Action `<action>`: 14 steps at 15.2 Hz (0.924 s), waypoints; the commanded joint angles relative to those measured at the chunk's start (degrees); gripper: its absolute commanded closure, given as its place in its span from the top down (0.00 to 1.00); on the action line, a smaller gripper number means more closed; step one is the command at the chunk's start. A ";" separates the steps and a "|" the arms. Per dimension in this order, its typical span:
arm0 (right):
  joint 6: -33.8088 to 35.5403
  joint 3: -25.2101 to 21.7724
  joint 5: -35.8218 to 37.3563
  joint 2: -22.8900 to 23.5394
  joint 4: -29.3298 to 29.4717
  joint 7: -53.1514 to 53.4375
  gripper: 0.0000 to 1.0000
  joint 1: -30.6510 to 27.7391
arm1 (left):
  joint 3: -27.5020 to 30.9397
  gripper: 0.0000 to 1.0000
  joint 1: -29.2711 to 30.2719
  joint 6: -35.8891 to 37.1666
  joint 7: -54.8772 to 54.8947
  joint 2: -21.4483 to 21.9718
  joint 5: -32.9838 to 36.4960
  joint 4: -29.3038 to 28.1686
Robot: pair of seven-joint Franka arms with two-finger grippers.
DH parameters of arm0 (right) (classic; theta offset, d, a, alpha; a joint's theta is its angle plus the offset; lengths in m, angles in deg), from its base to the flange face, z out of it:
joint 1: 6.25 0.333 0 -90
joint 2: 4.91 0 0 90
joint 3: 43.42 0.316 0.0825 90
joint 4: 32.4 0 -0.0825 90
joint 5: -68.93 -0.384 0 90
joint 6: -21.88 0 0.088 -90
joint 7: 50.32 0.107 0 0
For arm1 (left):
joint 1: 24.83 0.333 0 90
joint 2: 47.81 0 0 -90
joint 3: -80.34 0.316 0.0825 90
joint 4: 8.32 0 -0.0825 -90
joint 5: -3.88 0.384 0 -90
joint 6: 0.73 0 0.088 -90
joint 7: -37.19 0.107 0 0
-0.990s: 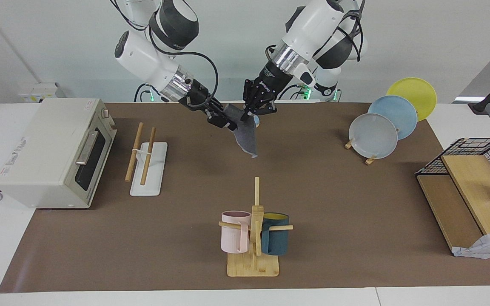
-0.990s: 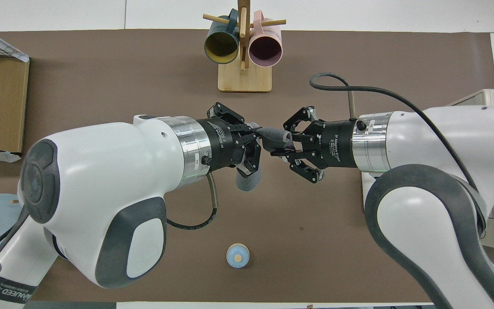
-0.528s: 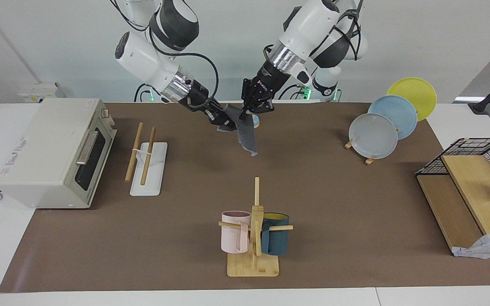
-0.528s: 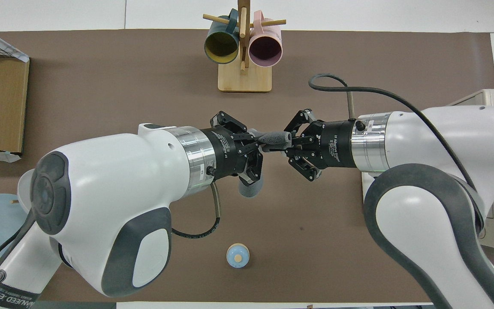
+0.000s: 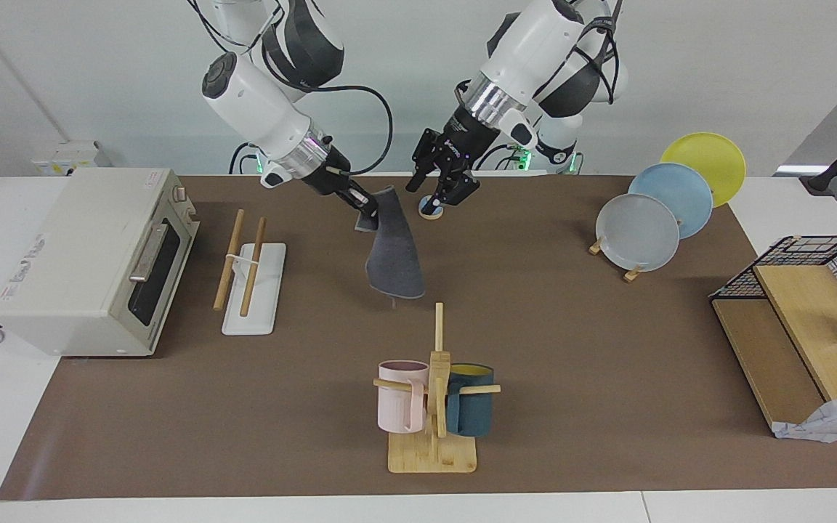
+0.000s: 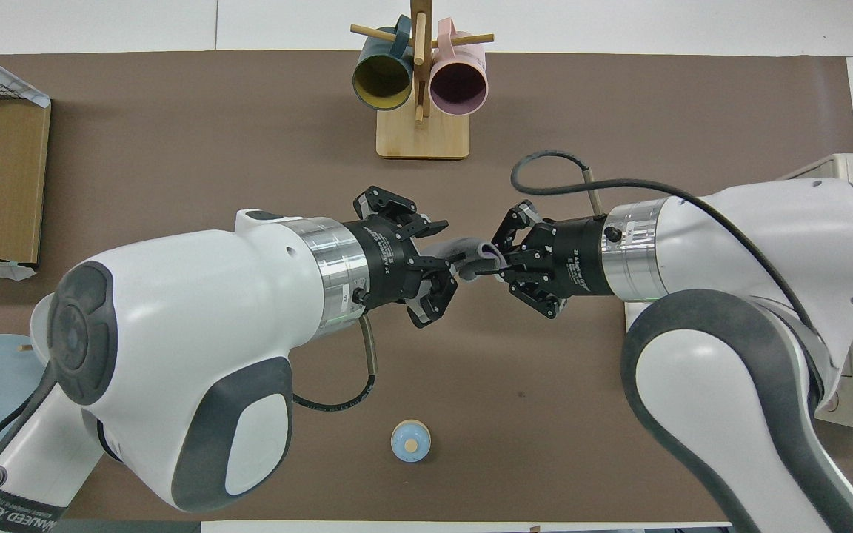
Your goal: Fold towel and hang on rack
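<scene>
The towel (image 5: 394, 254), showing its dark grey face, hangs by one corner in the air over the mat between the two arms. My right gripper (image 5: 366, 213) is shut on that top corner. From overhead only a small bunched part of the towel (image 6: 465, 249) shows at the right gripper's (image 6: 495, 260) tips. My left gripper (image 5: 439, 193) hovers open just beside the towel, toward the left arm's end, holding nothing; overhead the left gripper (image 6: 444, 259) faces the right one. The rack (image 5: 250, 270), two wooden rods on a white base, stands on the mat next to the toaster oven.
A toaster oven (image 5: 91, 254) sits at the right arm's end. A mug tree (image 5: 433, 392) with two mugs stands farther from the robots. A plate stand with plates (image 5: 654, 211) and a wooden box with a wire basket (image 5: 796, 319) are at the left arm's end. A small blue round thing (image 5: 431, 209) lies on the mat.
My left gripper has opened and let go of the towel. The towel has dropped and now hangs longer from the right gripper alone, which has lowered slightly.
</scene>
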 commanded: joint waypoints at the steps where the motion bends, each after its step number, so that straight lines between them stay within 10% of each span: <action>1: 4.67 0.06 6.31 -0.59 -0.36 -14.19 0.00 -6.20 | 0.30 1.00 3.62 3.17 8.55 2.72 -0.45 -2.80; 14: 2.24 0.15 31.81 -0.59 -4.23 -46.40 0.00 -16.77 | 0.65 1.00 25.52 19.53 80.36 2.73 7.51 -1.14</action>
